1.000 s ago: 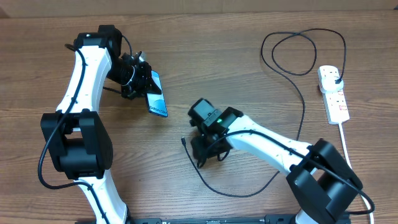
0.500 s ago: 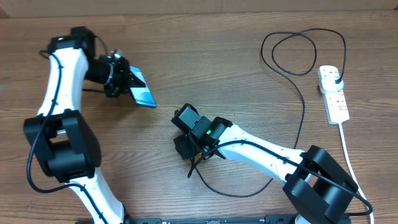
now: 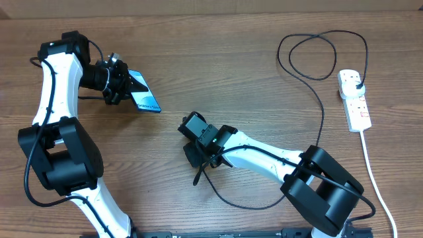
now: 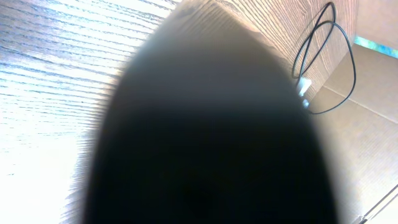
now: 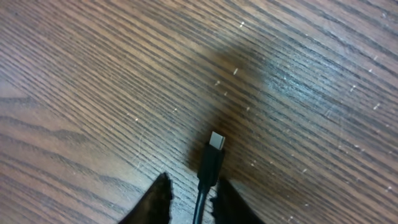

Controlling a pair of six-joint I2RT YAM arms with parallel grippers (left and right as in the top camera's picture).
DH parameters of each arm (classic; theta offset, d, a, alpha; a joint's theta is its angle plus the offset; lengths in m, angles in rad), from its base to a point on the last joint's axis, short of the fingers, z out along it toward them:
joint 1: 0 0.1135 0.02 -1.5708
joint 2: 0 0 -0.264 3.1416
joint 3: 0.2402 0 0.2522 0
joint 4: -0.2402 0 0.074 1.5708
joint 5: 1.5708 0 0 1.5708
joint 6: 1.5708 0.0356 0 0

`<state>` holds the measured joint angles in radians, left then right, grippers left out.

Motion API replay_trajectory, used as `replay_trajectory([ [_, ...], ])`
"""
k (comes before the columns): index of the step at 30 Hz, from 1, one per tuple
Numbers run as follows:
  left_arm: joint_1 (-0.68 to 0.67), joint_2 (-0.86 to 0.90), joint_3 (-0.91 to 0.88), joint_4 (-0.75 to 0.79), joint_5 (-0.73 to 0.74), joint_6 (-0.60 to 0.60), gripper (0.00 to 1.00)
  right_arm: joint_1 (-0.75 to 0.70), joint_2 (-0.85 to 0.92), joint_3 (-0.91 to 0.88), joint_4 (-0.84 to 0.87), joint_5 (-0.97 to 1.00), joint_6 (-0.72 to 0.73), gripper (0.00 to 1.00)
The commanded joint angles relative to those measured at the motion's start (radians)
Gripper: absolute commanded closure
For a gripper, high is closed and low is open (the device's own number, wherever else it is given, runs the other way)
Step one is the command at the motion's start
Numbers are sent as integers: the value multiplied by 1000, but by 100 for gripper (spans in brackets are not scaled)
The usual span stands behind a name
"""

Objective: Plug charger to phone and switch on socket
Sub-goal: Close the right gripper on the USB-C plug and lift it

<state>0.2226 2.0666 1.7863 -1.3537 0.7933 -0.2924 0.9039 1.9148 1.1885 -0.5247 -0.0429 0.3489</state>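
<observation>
The phone (image 3: 144, 99), its light blue screen showing, hangs tilted above the table at the far left with my left gripper (image 3: 125, 86) shut on it. Its dark body fills the left wrist view. The charger (image 3: 320, 125) is a thin black cable that loops at the back right to a white plug (image 3: 357, 82) in the socket (image 3: 355, 100), a white power strip. The connector tip (image 5: 216, 140) lies on the wood just ahead of my right gripper (image 5: 198, 202). The jaws are narrow, one on each side of the cable, with a gap still showing on the left.
The socket's thick white cord (image 3: 370, 172) runs down the right edge of the table. The charger's slack curves along the table (image 3: 244, 205) in front of the right arm. Brown cardboard (image 4: 373, 93) stands behind the table.
The left arm has swung left and back with the phone. My right gripper has moved left over the cable end, and its jaws have narrowed round the cable.
</observation>
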Motion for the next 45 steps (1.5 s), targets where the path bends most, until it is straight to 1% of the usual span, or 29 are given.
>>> replay_trajectory([
  [1, -7, -40, 9, -2, 42, 8, 96, 5, 12, 18, 6, 44, 42, 86],
  [3, -7, -40, 9, -2, 42, 8, 96, 3, 13, 18, 8, 51, 48, 90],
  [5, -7, -40, 9, 1, 42, 8, 96, 3, 13, 18, 10, 53, 48, 90],
  [6, -7, -40, 9, 2, 42, 8, 96, 3, 15, 18, 10, 53, 48, 88],
  [7, -7, -40, 9, 3, 43, 8, 96, 3, 17, 18, 10, 54, 48, 75],
  [8, -7, -40, 9, 5, 43, 8, 96, 3, 21, 18, 12, 53, 48, 68],
  [13, -7, -40, 9, 4, 42, 8, 96, 3, 39, 18, 16, 53, 48, 68],
  [15, -7, -40, 9, 4, 42, 8, 96, 3, 43, 18, 23, 52, 48, 69],
  [18, -7, -40, 9, 5, 42, 8, 96, 3, 47, 18, 26, 52, 48, 84],
  [23, -6, -40, 9, 5, 37, 8, 96, 0, 46, 22, 34, 58, 48, 95],
  [26, -6, -40, 9, 5, 34, 23, 96, -31, 46, 71, -36, 136, 48, 96],
  [29, -7, -40, 9, 5, 34, 27, 96, -96, 46, 159, -180, 229, 47, 96],
  [33, -7, -40, 9, 5, 34, 27, 96, -200, 46, 220, -318, 267, 43, 96],
  [38, -7, -40, 9, 10, 34, 27, 96, -303, 51, 208, -400, 238, 43, 96],
  [41, -7, -40, 9, 17, 34, 27, 96, -328, 51, 176, -409, 221, 44, 96],
  [45, -7, -40, 9, 19, 34, 27, 96, -328, 51, 134, -398, 222, 44, 96],
])
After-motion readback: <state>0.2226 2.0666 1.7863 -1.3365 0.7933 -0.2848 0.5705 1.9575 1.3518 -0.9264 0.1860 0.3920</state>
